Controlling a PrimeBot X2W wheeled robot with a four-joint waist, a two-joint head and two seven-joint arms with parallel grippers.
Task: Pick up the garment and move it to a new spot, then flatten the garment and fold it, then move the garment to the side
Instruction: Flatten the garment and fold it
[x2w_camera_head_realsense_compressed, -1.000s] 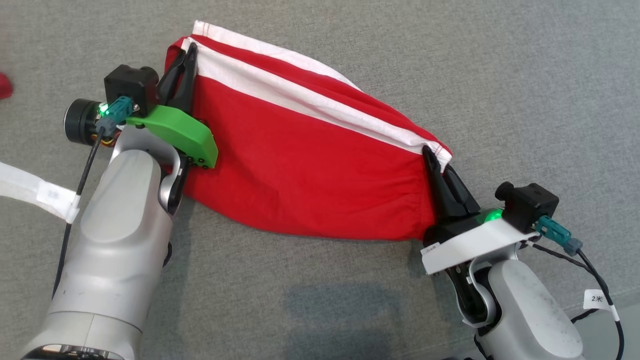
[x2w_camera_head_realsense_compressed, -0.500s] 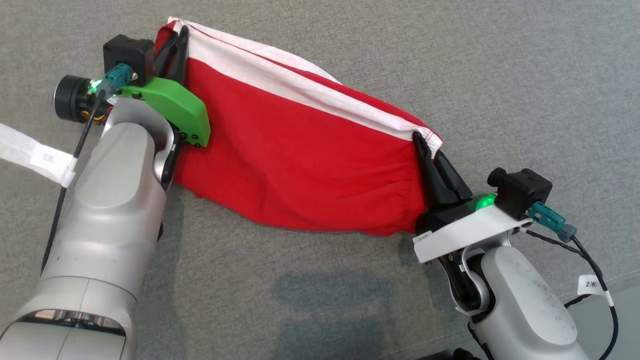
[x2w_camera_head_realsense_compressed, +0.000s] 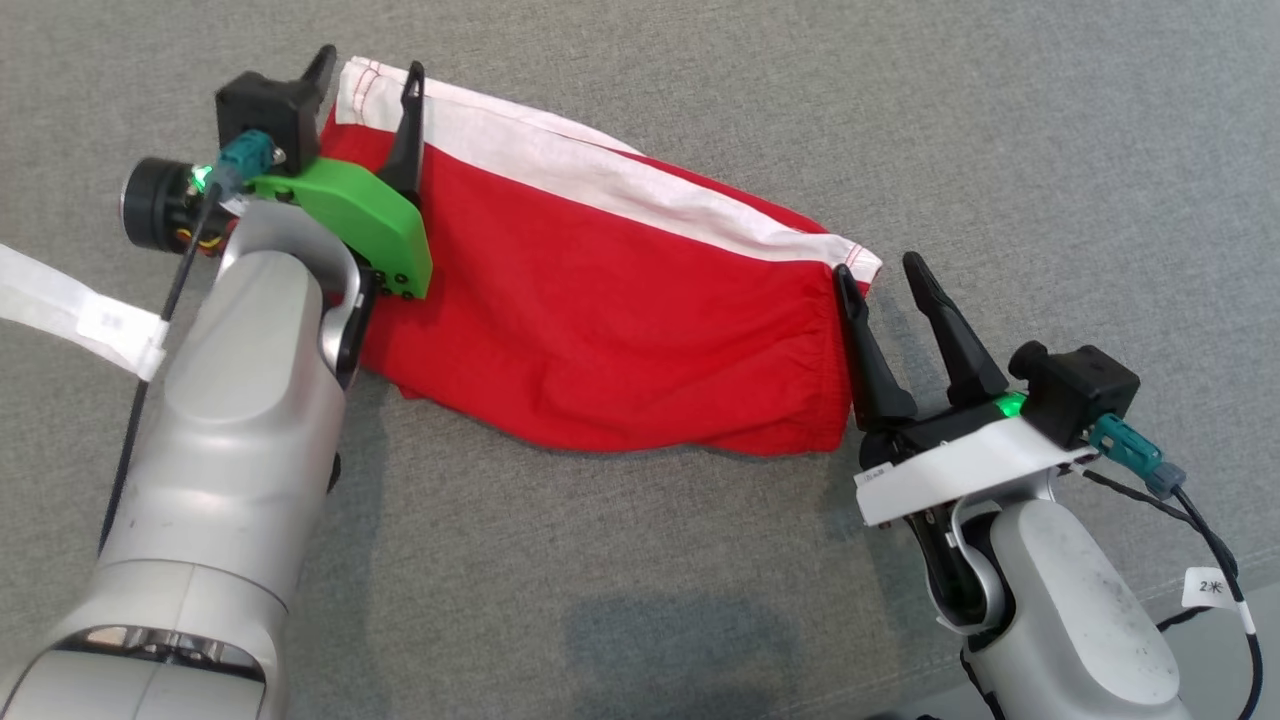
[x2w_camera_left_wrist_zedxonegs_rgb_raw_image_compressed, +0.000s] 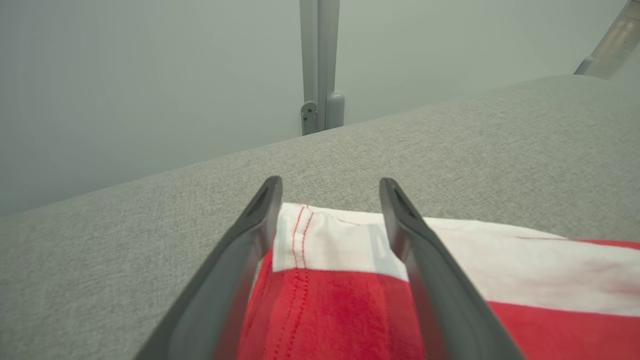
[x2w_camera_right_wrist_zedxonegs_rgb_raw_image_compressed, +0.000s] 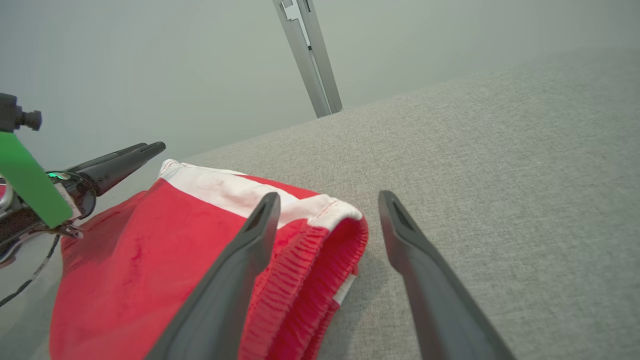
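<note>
Left tool (x2w_camera_head_realsense_compressed: 368, 63) and right tool (x2w_camera_head_realsense_compressed: 876, 265) gape astride garment (x2w_camera_head_realsense_compressed: 620, 300) corners, grey surface (x2w_camera_head_realsense_compressed: 1000, 120) around.

Grey woven fabric surface (x2w_camera_head_realsense_compressed: 700, 600); pale wall (x2w_camera_left_wrist_zedxonegs_rgb_raw_image_compressed: 125, 75) behind (metal post (x2w_camera_left_wrist_zedxonegs_rgb_raw_image_compressed: 320, 60) against it).

The bench (x2w_camera_head_realsense_compressed: 700, 600) has a grey cloth top. Behind its far edge stands a thin grey metal post (x2w_camera_left_wrist_zedxonegs_rgb_raw_image_compressed: 320, 60), with a plain pale wall (x2w_camera_left_wrist_zedxonegs_rgb_raw_image_compressed: 125, 75) behind it.
</note>
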